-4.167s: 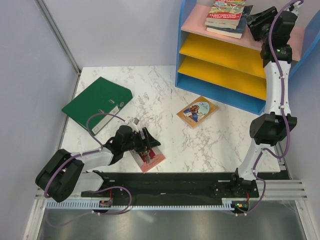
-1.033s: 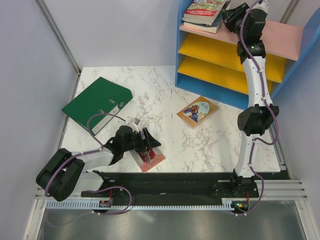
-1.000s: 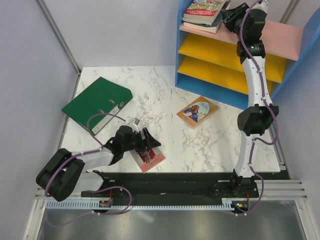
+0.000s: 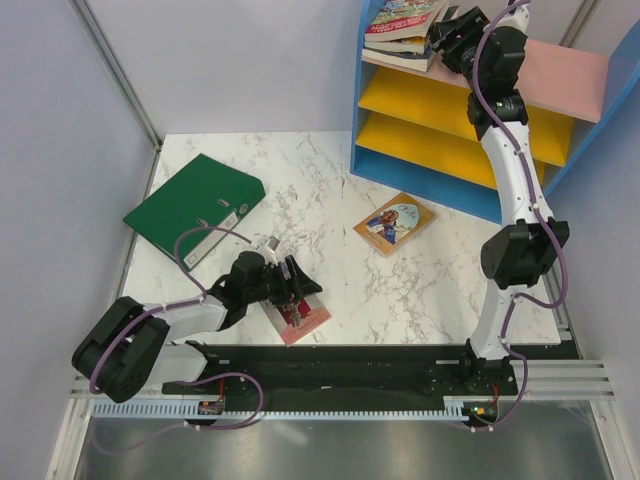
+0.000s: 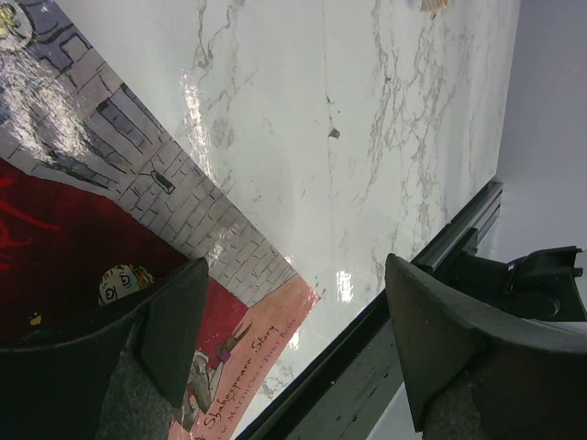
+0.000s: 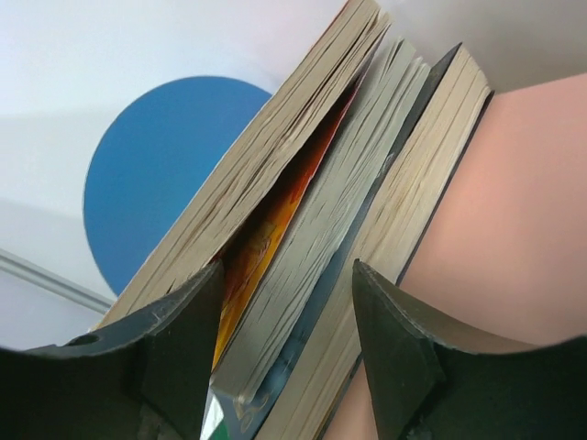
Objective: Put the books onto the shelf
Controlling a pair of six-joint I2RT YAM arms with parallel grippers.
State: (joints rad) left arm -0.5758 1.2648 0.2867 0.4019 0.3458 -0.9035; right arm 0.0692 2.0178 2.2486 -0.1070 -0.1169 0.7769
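Note:
Three books [image 4: 403, 28] lie stacked at the left end of the shelf's pink top board [image 4: 572, 76]. My right gripper [image 4: 450, 33] is at the stack's right side. In the right wrist view its jaws [image 6: 286, 268] stand open astride the stack's page edges [image 6: 330, 211], above the pink board [image 6: 523, 220]. A pink-red book [image 4: 306, 318] lies flat near the table's front edge. My left gripper [image 4: 292, 284] hovers open over it, one finger above its cover [image 5: 110, 220], the other above the bare table beside it. A tan illustrated book [image 4: 393, 222] lies in front of the shelf.
A green lever-arch binder [image 4: 195, 205] lies at the table's left. The shelf's two yellow boards [image 4: 430, 100] sit under the pink one, between blue sides. A black rail [image 5: 431, 266] runs along the table's near edge. Grey walls enclose left and back.
My right gripper has shifted left along the pink board toward the stack and its jaws have widened. The stack has tilted slightly. The left arm has not moved.

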